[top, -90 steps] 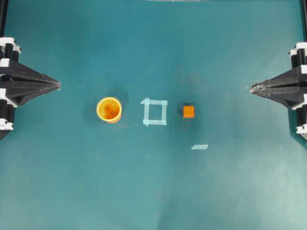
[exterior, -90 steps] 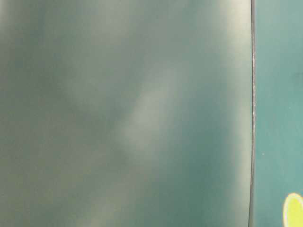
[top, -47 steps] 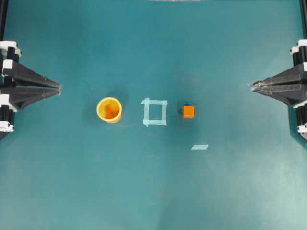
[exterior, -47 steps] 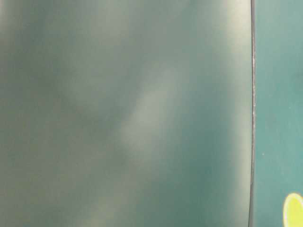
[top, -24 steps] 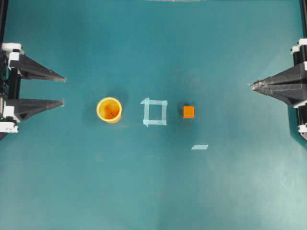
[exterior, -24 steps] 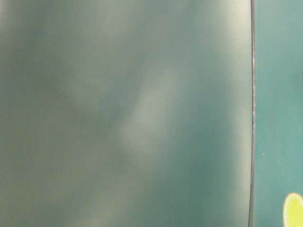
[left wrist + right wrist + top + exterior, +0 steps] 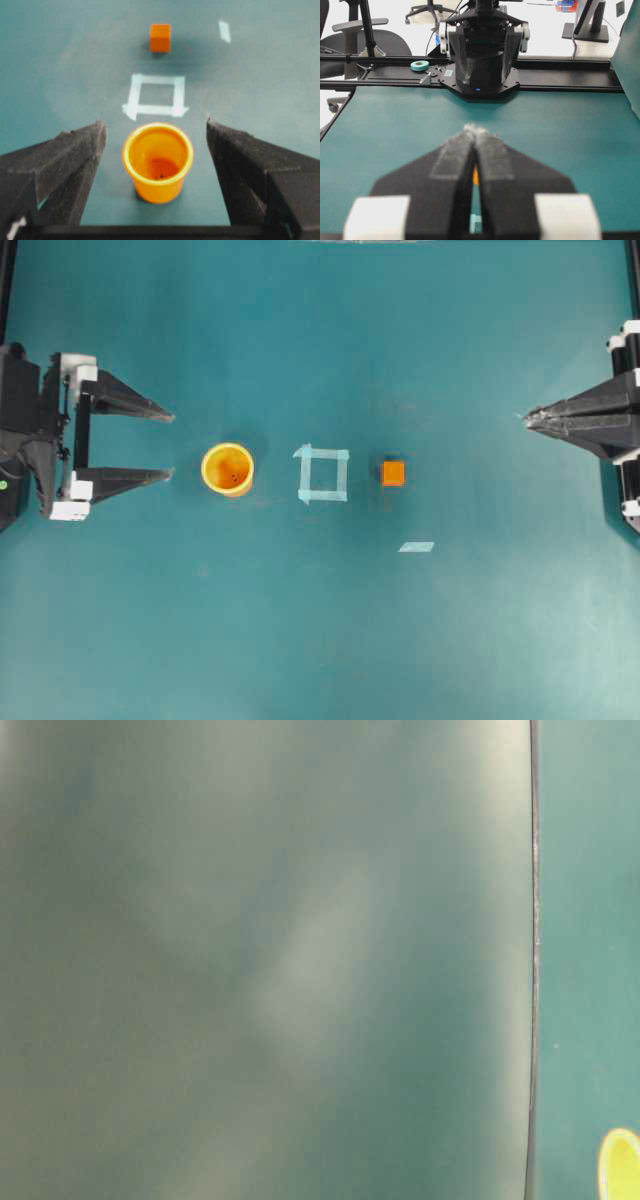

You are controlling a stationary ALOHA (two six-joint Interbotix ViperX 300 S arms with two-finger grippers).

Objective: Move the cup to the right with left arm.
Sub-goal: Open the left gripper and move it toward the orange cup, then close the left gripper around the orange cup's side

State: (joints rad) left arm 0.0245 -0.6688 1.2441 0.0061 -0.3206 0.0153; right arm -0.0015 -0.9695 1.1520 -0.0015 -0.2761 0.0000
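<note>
The yellow-orange cup (image 7: 228, 469) stands upright on the teal table, left of centre. My left gripper (image 7: 172, 446) is open just to the cup's left, fingertips a short gap away from it and not touching. In the left wrist view the cup (image 7: 158, 160) sits centred ahead of the left gripper (image 7: 155, 122), with its wide-spread fingers (image 7: 75, 155) to either side. A sliver of the cup's yellow rim (image 7: 622, 1165) shows in the table-level view. My right gripper (image 7: 525, 420) rests shut at the far right edge, holding nothing, its tips (image 7: 476, 131) pressed together.
A pale tape square (image 7: 323, 473) lies just right of the cup, with a small orange cube (image 7: 393, 473) beyond it. A short tape strip (image 7: 416, 547) lies nearer the front. In the left wrist view the square (image 7: 156, 95) and cube (image 7: 160, 38) line up behind the cup.
My left gripper went from shut to wide open and moved right toward the cup. The cup, the cube and the right gripper have stayed put.
</note>
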